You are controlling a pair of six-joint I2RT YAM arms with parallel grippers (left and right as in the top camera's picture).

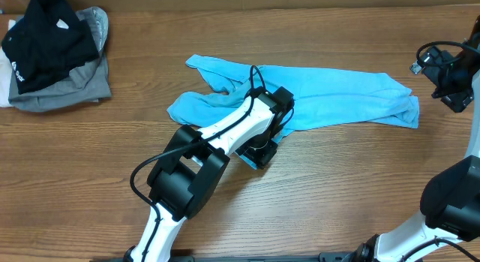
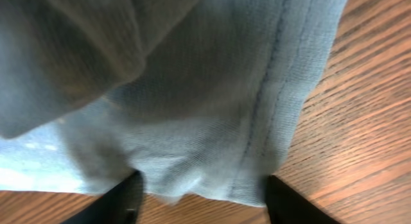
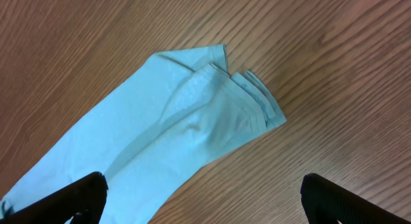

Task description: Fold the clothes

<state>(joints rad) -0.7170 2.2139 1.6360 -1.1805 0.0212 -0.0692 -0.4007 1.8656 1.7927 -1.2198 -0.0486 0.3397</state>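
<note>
The light-blue T-shirt [image 1: 337, 97] lies on the bench [image 1: 360, 187] bunched into a long crumpled band rather than spread flat, so the fold proper looks not yet begun; this reads as the gathering step, taking hold of an edge so the cloth can be opened out. The left end effector [image 1: 259, 154] sits at the near edge of the band. In its wrist view a stitched hem hangs down between its two dark fingers [image 2: 125, 198], the cloth reaching from one finger to the other. Whether they actually pinch it, I cannot tell. The rest of the shirt runs off to that end effector's right, toward the right end effector [image 1: 450, 89], which hangs released with its jaws wide and nothing between them. The shirt's layered end lies just ahead of it, below and a little to its left. The next move likely calls for a firm hold on the hem at the left and a matching grasp on that layered end, then drawing the two apart to flatten the fabric. No lettering or print shows on the shirt as it lies. Far to the left of the left end effector, a black garment [image 1: 45, 37] on a grey garment [image 1: 67, 85] carries small white marks, too small to read.
</note>
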